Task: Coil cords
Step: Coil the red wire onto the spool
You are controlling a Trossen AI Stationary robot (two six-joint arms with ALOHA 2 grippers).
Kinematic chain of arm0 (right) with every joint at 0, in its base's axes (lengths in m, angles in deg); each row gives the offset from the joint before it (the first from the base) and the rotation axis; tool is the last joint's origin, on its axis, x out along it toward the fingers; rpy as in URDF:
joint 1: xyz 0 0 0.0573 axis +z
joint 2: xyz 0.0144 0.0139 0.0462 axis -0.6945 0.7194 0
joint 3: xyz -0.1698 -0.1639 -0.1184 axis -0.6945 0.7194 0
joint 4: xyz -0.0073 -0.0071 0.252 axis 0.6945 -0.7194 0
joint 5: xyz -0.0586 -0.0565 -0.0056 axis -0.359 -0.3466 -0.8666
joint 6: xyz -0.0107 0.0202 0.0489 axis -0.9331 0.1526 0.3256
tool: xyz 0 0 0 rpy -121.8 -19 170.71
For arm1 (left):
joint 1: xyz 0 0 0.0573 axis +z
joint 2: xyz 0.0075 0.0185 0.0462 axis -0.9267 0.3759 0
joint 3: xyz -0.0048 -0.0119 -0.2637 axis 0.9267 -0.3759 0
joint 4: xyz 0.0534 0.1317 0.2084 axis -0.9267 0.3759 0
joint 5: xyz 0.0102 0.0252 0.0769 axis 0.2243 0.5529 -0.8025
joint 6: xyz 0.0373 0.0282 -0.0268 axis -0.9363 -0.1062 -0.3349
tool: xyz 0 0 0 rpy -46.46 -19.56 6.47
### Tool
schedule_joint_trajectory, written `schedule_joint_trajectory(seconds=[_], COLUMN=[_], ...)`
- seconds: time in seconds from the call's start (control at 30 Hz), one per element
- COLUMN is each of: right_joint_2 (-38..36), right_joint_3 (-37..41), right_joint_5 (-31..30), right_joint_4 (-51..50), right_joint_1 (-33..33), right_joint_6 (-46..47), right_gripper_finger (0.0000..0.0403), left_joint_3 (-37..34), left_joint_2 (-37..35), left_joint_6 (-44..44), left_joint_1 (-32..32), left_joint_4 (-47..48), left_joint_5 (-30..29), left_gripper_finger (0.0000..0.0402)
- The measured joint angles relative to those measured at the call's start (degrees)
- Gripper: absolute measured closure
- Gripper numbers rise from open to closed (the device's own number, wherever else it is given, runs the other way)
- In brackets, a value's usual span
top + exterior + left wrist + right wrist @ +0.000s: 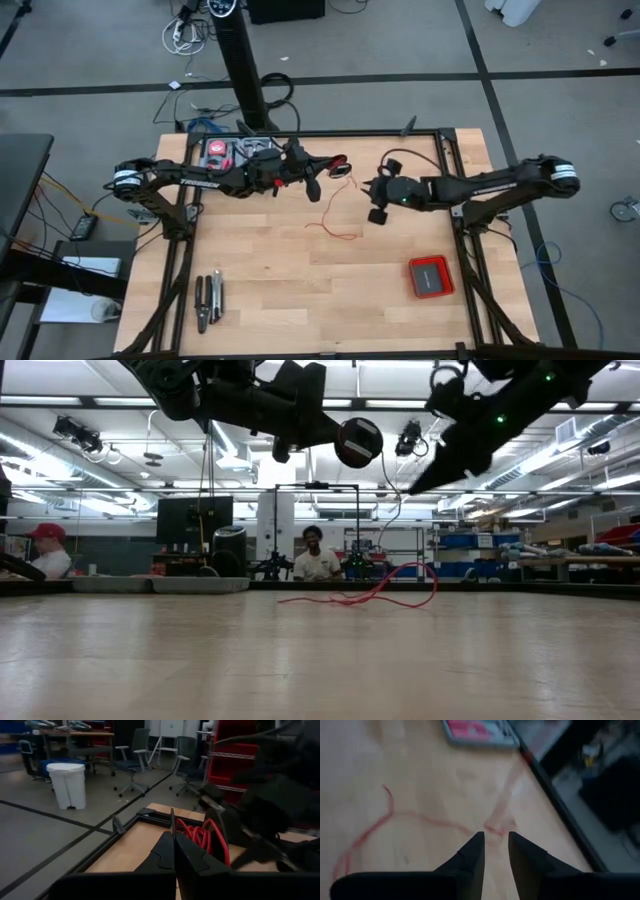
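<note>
Nearest the front edge of the tabletop (300, 300), a set of pliers (208, 300) lies toward the left corner and a flat red box (431, 276) toward the right. Mid-table, the loose red wire (335, 215) trails in squiggles. Above it, the right gripper (377, 200) hovers with its fingers narrowly parted, holding nothing. The left gripper (335, 168), toward the back edge, is clamped on the spool (358, 442), wound with red wire.
</note>
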Motion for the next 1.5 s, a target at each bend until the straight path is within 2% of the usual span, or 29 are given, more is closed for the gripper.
schedule_joint_trajectory(seconds=[0.1,0.17,0.3,0.43,0.53,0.97,1.03,1.17,1.3,1.5], right_joint_2=[-1.96,-3.38,-5.28,-4.43,-3.52,-0.50,0.40,1.52,1.50,2.17], right_joint_3=[0.00,0.00,0.00,0.00,0.00,-0.02,0.00,-0.01,-0.02,-0.02], right_joint_5=[-0.55,-0.43,2.56,9.93,13.19,13.58,13.05,12.86,11.59,13.35], right_joint_4=[-7.08,-7.66,1.18,9.53,11.84,16.49,17.17,17.43,16.43,14.35], right_joint_1=[-0.93,-1.29,-1.70,-3.68,-5.32,-6.74,-6.77,-6.77,-6.93,-7.01], right_joint_6=[2.30,2.77,2.45,2.13,1.70,-2.02,-2.96,-4.90,-4.99,-3.69], right_gripper_finger=[0.0319,0.0319,0.0319,0.0319,0.0319,0.0322,0.0335,0.0391,0.0396,0.0399], left_joint_3=[0.00,0.00,0.00,0.00,0.00,0.00,0.00,0.00,0.00,0.00], left_joint_2=[0.00,0.00,0.00,0.00,0.00,0.00,0.00,0.00,0.00,0.00], left_joint_6=[0.01,0.01,-0.75,-2.96,-3.18,-3.16,-3.11,-3.05,-3.05,-3.05], left_joint_1=[0.00,0.00,0.00,0.00,-0.11,-0.11,-0.11,-0.11,-0.11,-0.11], left_joint_4=[0.21,0.24,0.11,-1.14,-1.36,-1.72,-1.69,-1.64,-1.77,-3.23], left_joint_5=[1.02,1.51,1.74,3.67,4.97,5.29,5.37,7.48,8.16,8.79], left_gripper_finger=[0.0401,0.0401,0.0401,0.0401,0.0401,0.0401,0.0401,0.0401,0.0401,0.0401])
